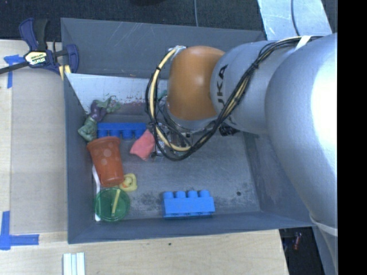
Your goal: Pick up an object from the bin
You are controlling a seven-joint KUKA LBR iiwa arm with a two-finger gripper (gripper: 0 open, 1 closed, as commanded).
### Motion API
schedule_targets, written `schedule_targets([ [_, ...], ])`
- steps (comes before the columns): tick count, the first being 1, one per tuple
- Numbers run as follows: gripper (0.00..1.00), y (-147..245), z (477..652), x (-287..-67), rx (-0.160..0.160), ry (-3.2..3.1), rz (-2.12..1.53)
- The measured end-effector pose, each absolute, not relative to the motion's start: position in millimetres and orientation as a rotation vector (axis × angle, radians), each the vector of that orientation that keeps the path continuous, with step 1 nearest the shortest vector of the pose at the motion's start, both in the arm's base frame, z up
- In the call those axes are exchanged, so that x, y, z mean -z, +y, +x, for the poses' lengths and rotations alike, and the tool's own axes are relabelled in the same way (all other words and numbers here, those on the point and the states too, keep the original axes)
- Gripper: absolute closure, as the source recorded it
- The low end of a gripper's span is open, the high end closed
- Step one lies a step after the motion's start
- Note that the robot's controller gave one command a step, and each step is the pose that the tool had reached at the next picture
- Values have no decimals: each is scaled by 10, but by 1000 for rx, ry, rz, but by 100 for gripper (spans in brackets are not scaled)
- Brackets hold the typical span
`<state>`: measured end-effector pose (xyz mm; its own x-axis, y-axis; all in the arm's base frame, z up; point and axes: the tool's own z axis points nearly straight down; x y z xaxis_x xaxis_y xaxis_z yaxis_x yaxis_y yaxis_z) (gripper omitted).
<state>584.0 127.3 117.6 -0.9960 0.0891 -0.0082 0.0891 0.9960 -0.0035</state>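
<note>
My gripper (165, 135) reaches down in the middle of the bin; its dark body shows under the wrist's orange cover, ringed by cables. A small pink piece (142, 146) lies right at its left side, touching or nearly touching it. Just above and left of that piece, a long blue brick (121, 132) lies flat. An orange cup (107, 160) lies on its side to the left of the pink piece.
A green and purple toy figure (94, 118) sits by the bin's left wall. A green cup (112, 204) and a small yellow piece (129, 182) lie at the front left. Another blue brick (188, 203) rests near the front wall. The arm covers the bin's right side.
</note>
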Motion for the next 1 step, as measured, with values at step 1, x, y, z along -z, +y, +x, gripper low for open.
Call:
schedule_targets([
  [1,100,1361,5827,-1853,6,3129,148],
])
